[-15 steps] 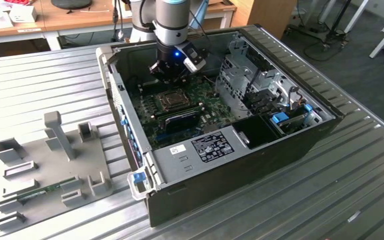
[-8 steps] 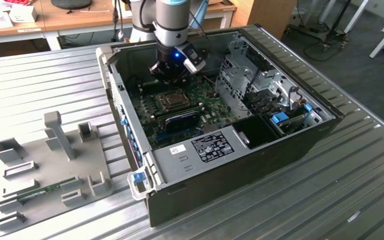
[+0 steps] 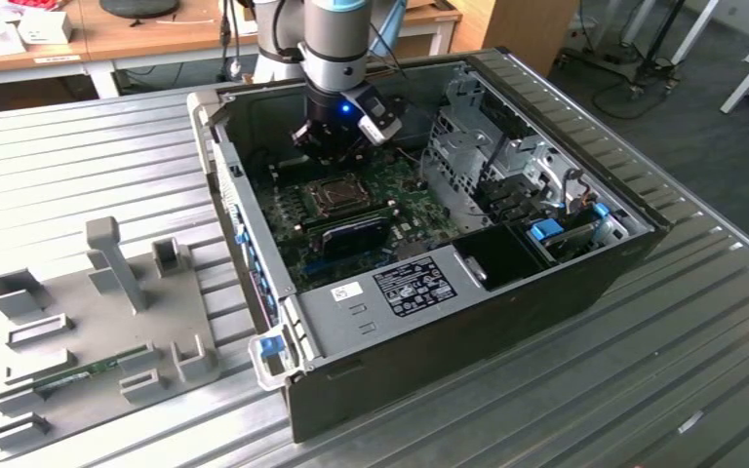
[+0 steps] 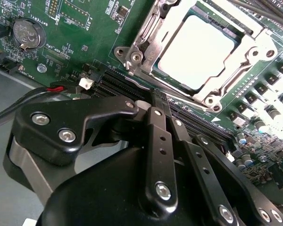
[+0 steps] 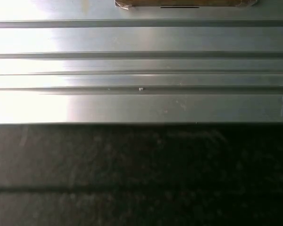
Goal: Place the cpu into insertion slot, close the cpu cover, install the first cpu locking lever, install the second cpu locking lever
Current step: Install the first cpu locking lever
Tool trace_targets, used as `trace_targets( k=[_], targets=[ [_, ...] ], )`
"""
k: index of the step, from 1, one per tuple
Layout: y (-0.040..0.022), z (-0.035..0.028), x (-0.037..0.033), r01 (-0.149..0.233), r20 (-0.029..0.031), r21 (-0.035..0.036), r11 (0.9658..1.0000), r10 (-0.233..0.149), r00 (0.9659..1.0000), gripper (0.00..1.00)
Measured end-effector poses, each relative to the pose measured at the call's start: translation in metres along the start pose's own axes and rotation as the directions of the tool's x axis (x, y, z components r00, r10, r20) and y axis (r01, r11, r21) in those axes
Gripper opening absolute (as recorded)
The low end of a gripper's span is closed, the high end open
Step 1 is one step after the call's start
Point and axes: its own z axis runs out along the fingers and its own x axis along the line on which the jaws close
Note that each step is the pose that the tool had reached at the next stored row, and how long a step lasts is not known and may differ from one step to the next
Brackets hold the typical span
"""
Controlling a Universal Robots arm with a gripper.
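Ribbed silvery metal table (image 3: 687, 370), open black computer case (image 3: 505, 331) lying on its side at its middle, grey fixture plate (image 3: 89, 331) with upright holders toward the exterior view's left

The black body of my tool (image 4: 156, 101) blocked the near part of the green motherboard (image 4: 92, 40) in the second wrist view and covered only part of the long black memory slots (image 4: 115, 80). The cpu cover (image 4: 146, 44) ran off that picture's upper edge, so its far side was cut away. The cpu (image 4: 195, 49) glared so bright that its face gave no detail. In the exterior view the insertion slot (image 3: 335, 195) was too small for me to tell chip from frame. In the first wrist view a tan object (image 5: 179, 3) on the ribbed surface (image 5: 141, 47) was cut by the edge. A dark blurred band (image 5: 141, 174) lay nearer, and I could not tell what it was.
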Motion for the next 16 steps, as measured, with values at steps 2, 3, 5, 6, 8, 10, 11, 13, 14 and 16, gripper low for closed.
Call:
trace_targets(
  k=[2, 3, 5, 6, 8, 10, 11, 13, 14, 16],
  targets=[
    [0.0000, 0.0000, 0.0000, 0.000, 0.0000, -0.0001, 1.0000, 0.000, 1.0000, 0.10],
    [0.0000, 0.0000, 0.0000, 0.000, 0.0000, -0.0001, 1.0000, 0.000, 1.0000, 0.10],
    [0.0001, -0.0003, 0.0000, 0.000, 0.0000, -0.0001, 1.0000, 0.000, 1.0000, 0.10],
    [0.0001, -0.0011, -0.0001, 0.000, 0.0001, -0.0002, 1.0000, 0.000, 1.0000, 0.10],
    [0.0004, -0.0032, -0.0002, 0.000, 0.0001, -0.0002, 1.0000, 0.000, 1.0000, 0.10],
    [0.0007, -0.0055, -0.0003, 0.000, 0.0001, -0.0001, 1.0000, 0.000, 1.0000, 0.10],
    [0.0009, -0.0067, -0.0004, 0.000, 0.0001, -0.0001, 1.0000, 0.000, 1.0000, 0.10],
    [0.0012, -0.0086, -0.0005, 0.000, 0.0001, -0.0001, 1.0000, 0.000, 1.0000, 0.10],
    [0.0013, -0.0089, -0.0005, 0.000, 0.0001, -0.0001, 1.0000, 0.000, 1.0000, 0.10],
    [0.0013, -0.0089, -0.0005, -0.002, 0.0003, -0.0002, 1.0000, 0.002, 1.0000, 0.10]
  ],
)
